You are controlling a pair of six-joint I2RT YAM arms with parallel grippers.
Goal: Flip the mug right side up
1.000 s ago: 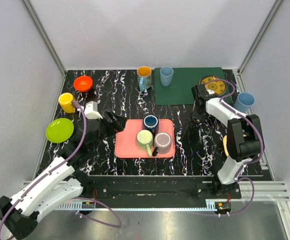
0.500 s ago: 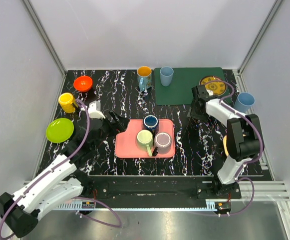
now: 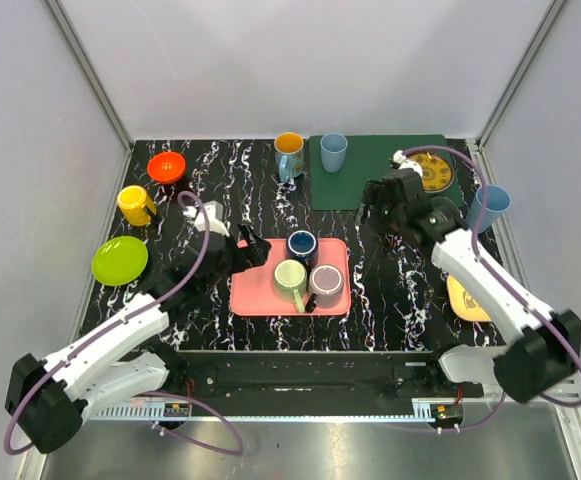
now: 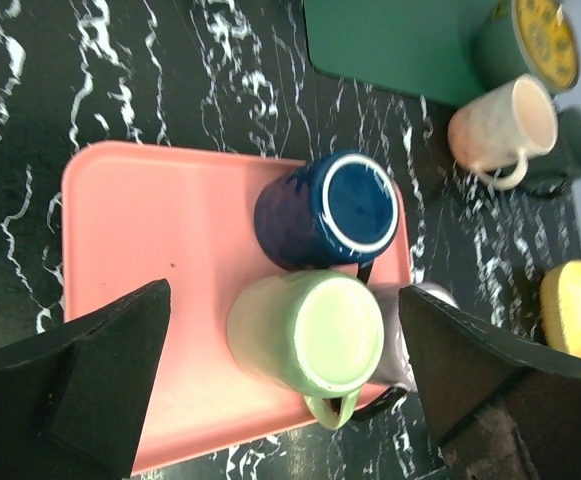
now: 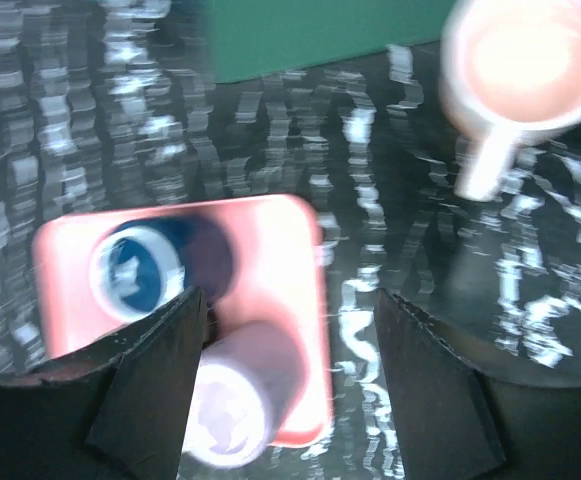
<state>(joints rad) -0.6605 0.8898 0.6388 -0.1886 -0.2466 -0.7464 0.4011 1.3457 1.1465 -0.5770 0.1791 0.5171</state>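
We see the cream mug (image 4: 495, 125) standing upright on the black table (image 4: 30, 90), just beside the green mat (image 4: 400, 45), with nothing gripping it. Our right gripper (image 5: 288, 300) hangs near it, fingers apart and empty. Our left gripper (image 4: 284, 300) spreads wide above the pink tray (image 4: 130, 230).

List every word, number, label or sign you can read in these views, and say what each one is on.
No text can be read in any view.
Plate: dark marks on its yellow face, too small to read as words or numbers.
Rail stickers: too small to read.
Right wrist view: too blurred to show any text.
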